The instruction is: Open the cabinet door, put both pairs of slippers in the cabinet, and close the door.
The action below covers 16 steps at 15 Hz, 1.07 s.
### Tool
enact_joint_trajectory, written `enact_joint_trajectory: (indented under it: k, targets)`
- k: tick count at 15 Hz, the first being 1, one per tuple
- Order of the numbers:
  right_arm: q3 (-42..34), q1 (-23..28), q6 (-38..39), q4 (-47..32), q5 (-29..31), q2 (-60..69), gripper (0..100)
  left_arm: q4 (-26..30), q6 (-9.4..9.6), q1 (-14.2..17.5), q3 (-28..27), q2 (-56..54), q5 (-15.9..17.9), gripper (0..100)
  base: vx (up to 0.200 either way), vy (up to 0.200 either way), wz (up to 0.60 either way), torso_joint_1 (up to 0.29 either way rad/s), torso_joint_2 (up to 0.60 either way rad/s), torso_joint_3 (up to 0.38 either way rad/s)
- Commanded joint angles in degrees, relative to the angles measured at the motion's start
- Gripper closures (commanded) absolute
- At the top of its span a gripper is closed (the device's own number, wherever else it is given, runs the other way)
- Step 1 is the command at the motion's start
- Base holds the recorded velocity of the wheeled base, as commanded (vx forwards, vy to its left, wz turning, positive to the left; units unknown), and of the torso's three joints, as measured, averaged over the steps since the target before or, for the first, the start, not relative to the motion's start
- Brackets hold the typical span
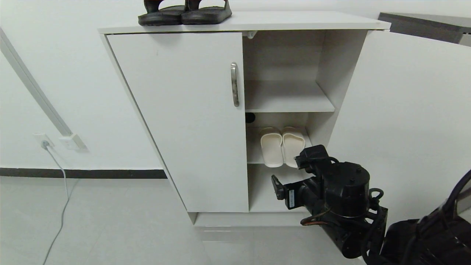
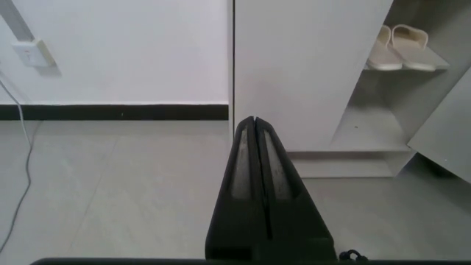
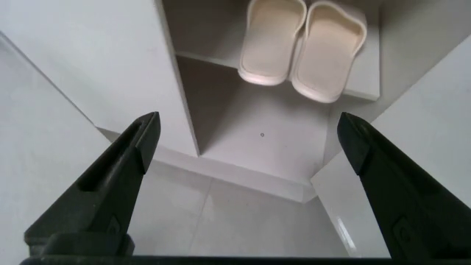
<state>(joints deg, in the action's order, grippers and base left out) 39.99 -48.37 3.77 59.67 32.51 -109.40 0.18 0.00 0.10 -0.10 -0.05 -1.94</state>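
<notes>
The cabinet [image 1: 301,21] stands against the wall with its right door [image 1: 404,121] swung wide open and its left door [image 1: 176,117] closed, a metal handle [image 1: 234,84] running upright along that door's inner edge. The white slippers [image 1: 272,147] lie side by side inside the cabinet's right half, on the shelf below the upper shelf [image 1: 287,99], their near ends jutting a little over that shelf's front edge. The black slippers [image 1: 206,15] sit together on top of the cabinet, above the closed door. The right gripper [image 3: 248,136] hovers in front of the cabinet's open half, at about the level of the bottom compartment [image 1: 265,191] and just below the white pair; its fingers are spread wide apart and hold nothing. The left gripper [image 2: 254,129] is low over the floor out in front of the cabinet's closed door, its fingers pressed flat together with nothing between them. A wall socket [image 1: 42,140] with a cable [image 1: 62,206] trailing to the floor sits well to the cabinet's left
</notes>
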Motion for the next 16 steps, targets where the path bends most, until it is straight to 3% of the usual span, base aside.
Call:
enact_joint_trajectory:
  k: [1, 5, 11, 16]
  targets:
    - [-0.17, -0.23, 0.01, 0.00, 0.01, -0.38, 0, -0.01, 0.09, -0.01, 0.01, 0.05, -0.08, 100, 0.000, 0.000, 0.00, -0.002, 0.01, 0.203]
    - [-0.79, -0.23, -0.16, 2.20, 0.01, -0.55, 0, -0.01, -0.26, 0.08, 0.01, 0.05, -0.08, 100, 0.000, 0.000, 0.00, 0.001, 0.00, 0.172]
    - [-0.79, -0.67, -0.16, 2.38, 0.01, -0.55, 0, -0.01, -0.26, 0.08, 0.01, 0.05, -0.08, 100, 0.000, 0.000, 0.00, -0.001, 0.00, 0.011]
    - [-0.87, -0.67, -0.08, 2.38, 0.01, -0.64, 0, -0.01, -0.26, 0.08, 0.01, 0.05, -0.08, 100, 0.000, 0.200, 0.00, 0.002, 0.00, 0.003]
